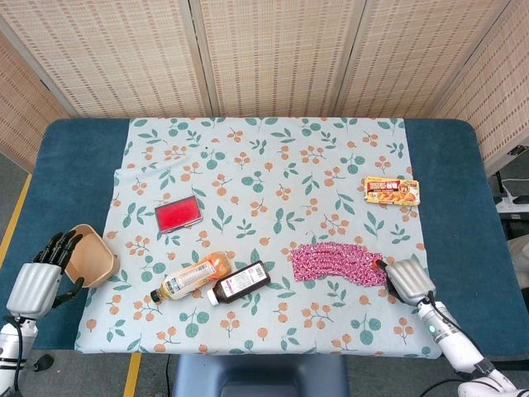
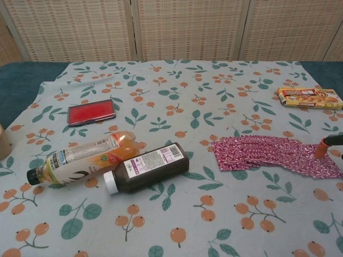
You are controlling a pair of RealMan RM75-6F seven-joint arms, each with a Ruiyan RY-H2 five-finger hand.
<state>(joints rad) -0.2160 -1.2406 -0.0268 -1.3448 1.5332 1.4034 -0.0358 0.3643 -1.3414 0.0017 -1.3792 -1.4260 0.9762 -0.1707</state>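
Note:
My right hand (image 1: pixel 407 280) hangs near the front right of the table. One orange-tipped finger (image 2: pixel 323 146) touches the right end of the pink patterned packet strip (image 1: pixel 337 263) (image 2: pixel 268 154); nothing is held. My left hand (image 1: pixel 40 279) is at the front left edge with its dark fingers spread along the left rim of a tan bowl (image 1: pixel 92 258). It grips nothing. The chest view shows only a sliver of the bowl (image 2: pixel 2 142) and none of the left hand.
An orange drink bottle (image 1: pixel 192 275) (image 2: pixel 80 158) and a dark bottle (image 1: pixel 240 282) (image 2: pixel 147 167) lie side by side at the front middle. A red case (image 1: pixel 178 214) lies behind them. A snack box (image 1: pixel 391 190) sits at the right. The floral cloth (image 1: pixel 264 165) covers the blue table.

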